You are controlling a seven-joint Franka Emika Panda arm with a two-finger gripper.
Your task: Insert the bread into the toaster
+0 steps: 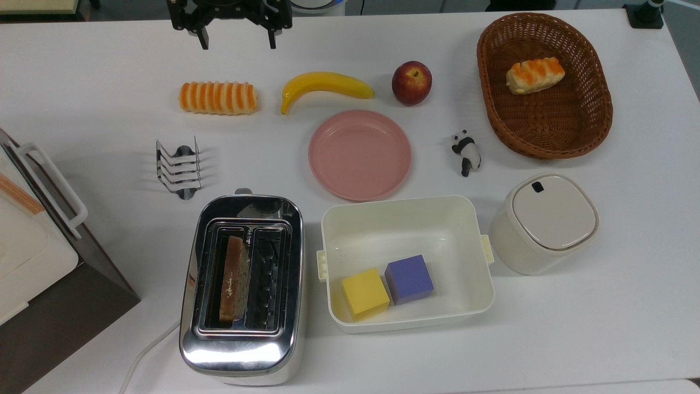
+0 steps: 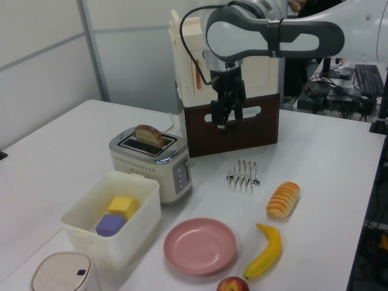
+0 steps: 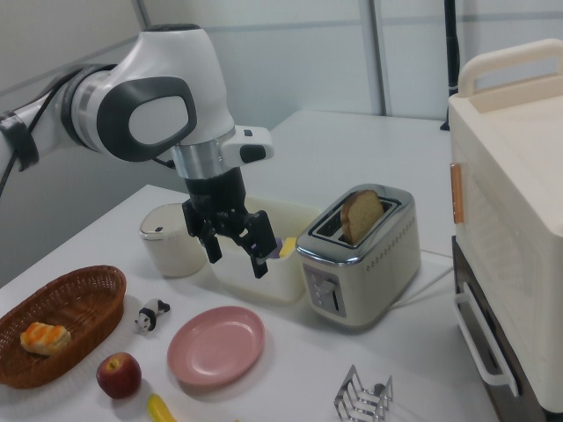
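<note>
The jaws [image 1: 238, 39] hang open and empty above the surface [image 1: 82, 98] at eleven o'clock in the top view. At seven o'clock, the bread [image 1: 232, 279] already stands in a toaster [image 1: 243, 287] slot, so the task looks finished.

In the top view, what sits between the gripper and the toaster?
In the top view, the striped bread roll and wire toast rack lie between the gripper and toaster.
</note>
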